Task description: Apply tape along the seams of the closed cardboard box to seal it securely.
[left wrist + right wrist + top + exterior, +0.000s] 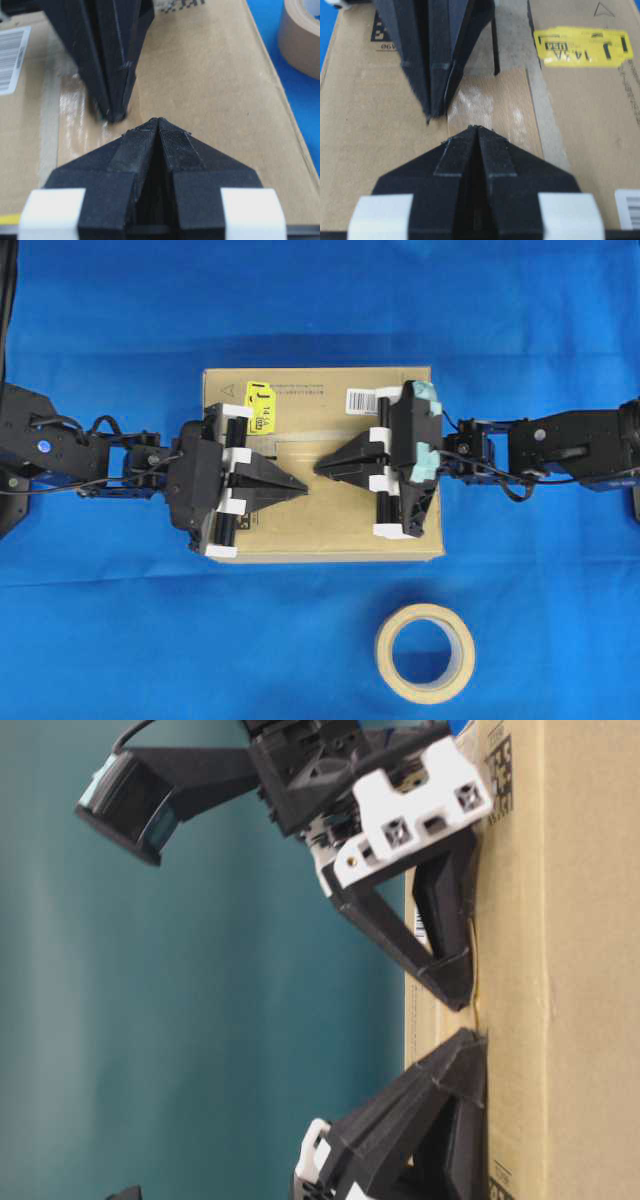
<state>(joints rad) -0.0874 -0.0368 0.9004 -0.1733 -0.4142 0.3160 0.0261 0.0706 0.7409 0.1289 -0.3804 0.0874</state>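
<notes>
Where gripper (478,131) tips meet — tape (492,107) beneath

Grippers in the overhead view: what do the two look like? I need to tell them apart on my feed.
Both are black, each with wedge-shaped fingers tapering to a point, and white blocks at the finger bases. The left gripper sits on a black arm with thin black cables and a small blue dot near its base. The right gripper carries teal patches on its wrist housing, with looped black cables behind it.

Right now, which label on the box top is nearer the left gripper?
The yellow sticker, beside the left gripper; the white barcode label sits by the right gripper.
</notes>
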